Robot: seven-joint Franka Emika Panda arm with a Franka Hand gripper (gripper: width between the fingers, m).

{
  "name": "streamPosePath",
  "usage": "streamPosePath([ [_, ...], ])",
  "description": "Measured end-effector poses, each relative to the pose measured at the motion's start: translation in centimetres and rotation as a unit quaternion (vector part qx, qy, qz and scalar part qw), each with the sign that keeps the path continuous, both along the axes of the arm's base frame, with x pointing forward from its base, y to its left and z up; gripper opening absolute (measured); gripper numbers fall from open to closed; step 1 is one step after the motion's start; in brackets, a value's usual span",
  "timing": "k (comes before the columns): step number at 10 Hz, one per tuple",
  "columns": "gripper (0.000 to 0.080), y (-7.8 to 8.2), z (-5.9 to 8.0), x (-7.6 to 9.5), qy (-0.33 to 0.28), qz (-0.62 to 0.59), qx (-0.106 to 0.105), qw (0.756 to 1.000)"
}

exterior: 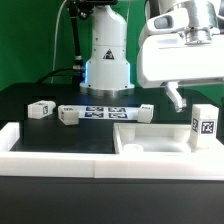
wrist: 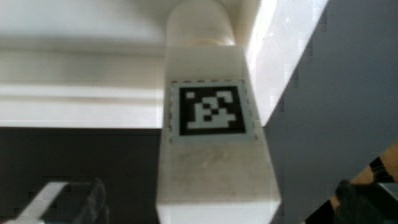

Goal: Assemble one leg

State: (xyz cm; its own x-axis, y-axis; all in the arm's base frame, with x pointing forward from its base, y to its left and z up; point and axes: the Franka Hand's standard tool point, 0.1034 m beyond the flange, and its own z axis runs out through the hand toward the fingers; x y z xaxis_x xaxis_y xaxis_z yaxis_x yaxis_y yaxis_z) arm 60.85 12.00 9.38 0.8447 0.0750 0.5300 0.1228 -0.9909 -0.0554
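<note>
Well over on the exterior view's right, upright: the leg point(exterior: 203, 125), black-and-white tag toward the camera, foot near the corner of the flat white panel point(exterior: 150, 142). Seated in a corner hole or merely resting there, hard to say at this size. Just above it and toward the exterior view's left, the gripper point(exterior: 178, 98), slung beneath the arm's bulky white wrist housing, one white finger showing, close beside the leg and seemingly apart from it. Spread or pressed together: cannot tell from either view.

Close up in the wrist view, the same leg point(wrist: 214, 140) down the middle, tag square-on, pale panel surface behind, black table at the side.

Farther back on the black table point(exterior: 35, 132), lying on their sides: the other posts point(exterior: 40, 108) point(exterior: 68, 115) point(exterior: 143, 110), two toward the exterior view's left, one just beside the marker board point(exterior: 105, 112). Along the near edge, the long white border rail point(exterior: 60, 162). Behind everything, the white robot base point(exterior: 105, 55) against a green backdrop.
</note>
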Motion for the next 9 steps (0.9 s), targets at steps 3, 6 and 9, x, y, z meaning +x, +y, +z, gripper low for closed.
streamPosePath([
  [3, 0.0649, -0.1, -0.9, -0.2, 0.036, 0.003, 0.000, 0.999],
  [6, 0.0649, -0.6, -0.6, 0.8, 0.159, 0.011, 0.005, 0.987],
  [9, 0.0649, -0.1, -0.5, 0.5, 0.261, 0.018, 0.013, 0.965],
])
